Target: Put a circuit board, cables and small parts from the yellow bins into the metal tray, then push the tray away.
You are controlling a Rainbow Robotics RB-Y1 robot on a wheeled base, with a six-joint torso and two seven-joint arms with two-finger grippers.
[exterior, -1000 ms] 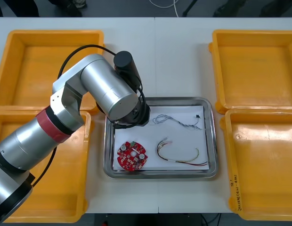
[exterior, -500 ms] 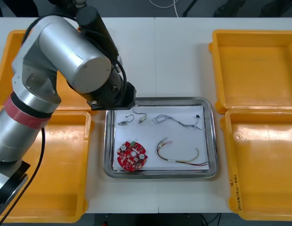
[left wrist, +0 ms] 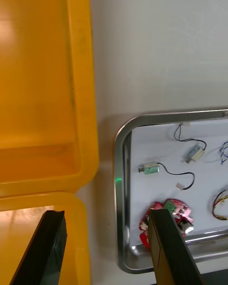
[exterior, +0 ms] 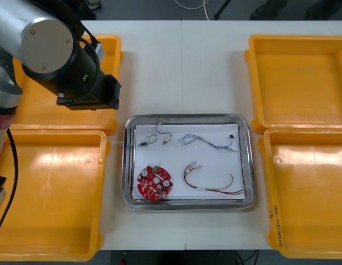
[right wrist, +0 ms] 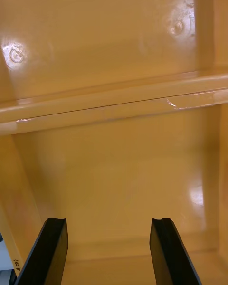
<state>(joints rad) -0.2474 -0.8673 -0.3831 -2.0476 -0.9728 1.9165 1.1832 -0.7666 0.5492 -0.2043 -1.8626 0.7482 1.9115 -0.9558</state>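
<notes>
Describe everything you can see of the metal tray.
The metal tray is a shiny rectangle with rounded corners and a raised rim, white inside. It lies flat on the light table, between the yellow bins. In it lie a round red circuit board, a blue and white cable, a red and yellow cable and two small metal parts. The left tool, open, hangs clear of it, off its far left corner.

The metal tray (exterior: 187,203) had a shiny, polished rim around a matt white inside; the yellow bins (exterior: 298,77) were smooth, glossy plastic; the desk (exterior: 182,72) looked matt.
</notes>
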